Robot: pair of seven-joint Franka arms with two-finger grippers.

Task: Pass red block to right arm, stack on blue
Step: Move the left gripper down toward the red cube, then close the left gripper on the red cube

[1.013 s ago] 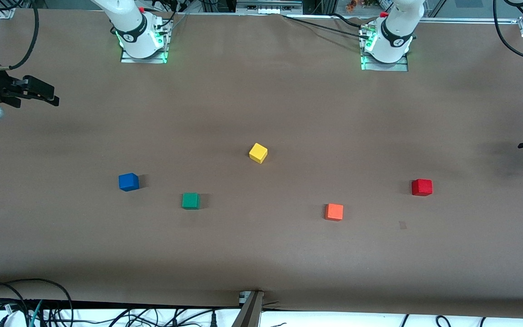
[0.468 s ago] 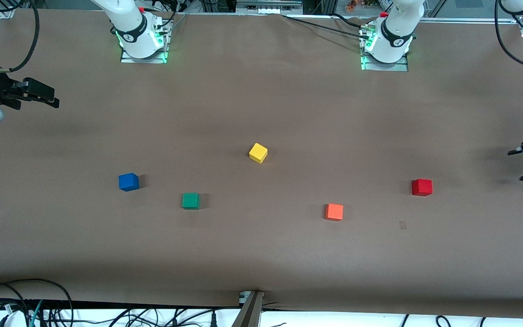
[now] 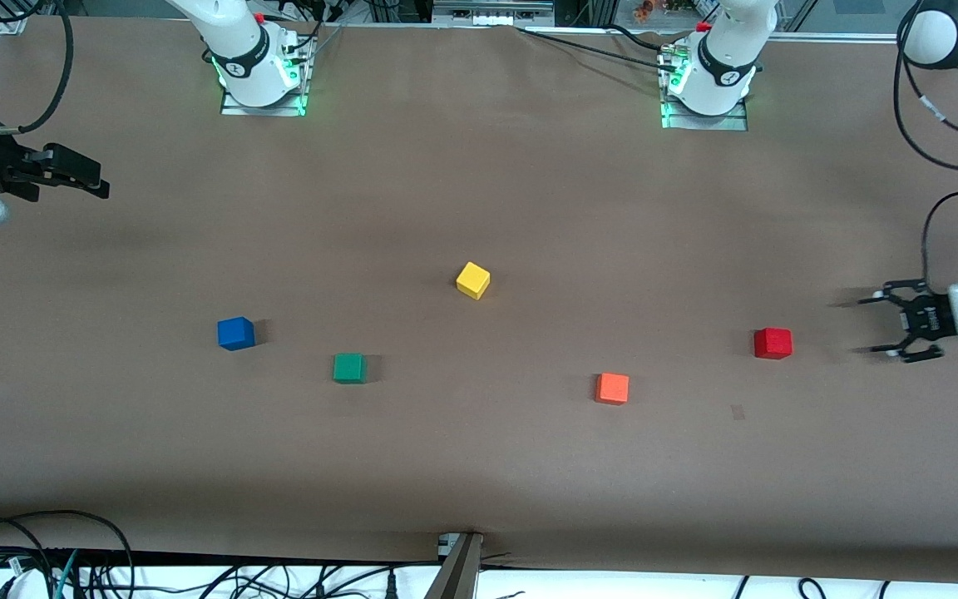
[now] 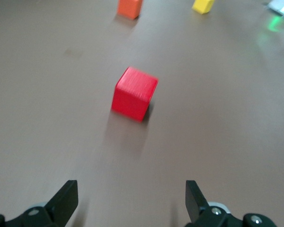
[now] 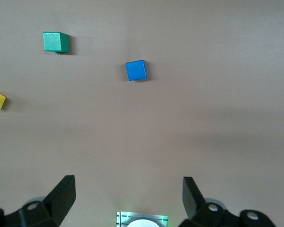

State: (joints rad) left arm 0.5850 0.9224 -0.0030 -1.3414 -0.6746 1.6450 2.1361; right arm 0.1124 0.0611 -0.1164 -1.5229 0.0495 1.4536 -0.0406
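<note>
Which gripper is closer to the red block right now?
Left. The left gripper, open, sits just beside the red block toward the left arm's end of the table, not touching it. The right gripper waits, open, at the right arm's end, much farther away.

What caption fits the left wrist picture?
Open left gripper faces the red block on the brown table.

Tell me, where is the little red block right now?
The red block sits on the table toward the left arm's end, beside the open left gripper; its nearest cube is the orange cube.
</note>
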